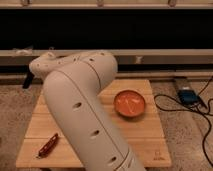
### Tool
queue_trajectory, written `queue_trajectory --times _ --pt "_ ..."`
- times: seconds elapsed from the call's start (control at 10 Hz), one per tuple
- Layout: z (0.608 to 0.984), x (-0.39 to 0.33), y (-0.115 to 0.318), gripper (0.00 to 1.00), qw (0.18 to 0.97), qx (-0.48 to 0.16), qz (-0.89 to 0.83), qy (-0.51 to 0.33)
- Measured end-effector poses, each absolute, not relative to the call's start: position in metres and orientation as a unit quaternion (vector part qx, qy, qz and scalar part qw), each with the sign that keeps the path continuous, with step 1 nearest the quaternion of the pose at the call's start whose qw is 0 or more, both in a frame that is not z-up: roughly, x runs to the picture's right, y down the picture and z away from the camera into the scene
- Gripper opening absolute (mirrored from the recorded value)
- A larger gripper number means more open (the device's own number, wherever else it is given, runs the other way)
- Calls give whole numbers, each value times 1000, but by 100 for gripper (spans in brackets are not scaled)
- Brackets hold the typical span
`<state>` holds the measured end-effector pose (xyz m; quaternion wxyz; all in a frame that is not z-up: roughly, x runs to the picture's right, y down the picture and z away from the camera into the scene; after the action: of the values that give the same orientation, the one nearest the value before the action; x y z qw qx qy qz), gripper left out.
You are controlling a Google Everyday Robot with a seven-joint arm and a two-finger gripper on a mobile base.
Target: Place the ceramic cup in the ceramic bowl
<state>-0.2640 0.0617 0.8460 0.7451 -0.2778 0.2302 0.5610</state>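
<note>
Entry: 1 gripper [28, 80], hidden behind the arm, over the table's [150, 142] left part, open-or-closed state not determinable; 1 ceramic cup unseen, location undeterminable; 1 ceramic bowl [130, 103] lay well to the gripper's right.

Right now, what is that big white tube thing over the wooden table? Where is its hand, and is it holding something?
That big white tube is a robot's arm. There is only one view, taken from close behind the arm, so the arm fills the front. It bends at the top and points left. The gripper, the robot's hand, is hidden behind the arm, over the left part of the light wooden table. I cannot tell whether it holds anything. On the table sit a round shallow orange-red bowl and, near the front left, a small dark red object. No cup shows; the arm may be hiding it. On the floor to the right lies a blue box.
</note>
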Motion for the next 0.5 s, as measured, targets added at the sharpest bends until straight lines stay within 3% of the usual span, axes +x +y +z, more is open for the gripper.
queue_trajectory --times 0.2,0.5 --pt "838 -243 65 1 736 -284 563 246" --pt "820 -211 58 0 724 -286 576 250"
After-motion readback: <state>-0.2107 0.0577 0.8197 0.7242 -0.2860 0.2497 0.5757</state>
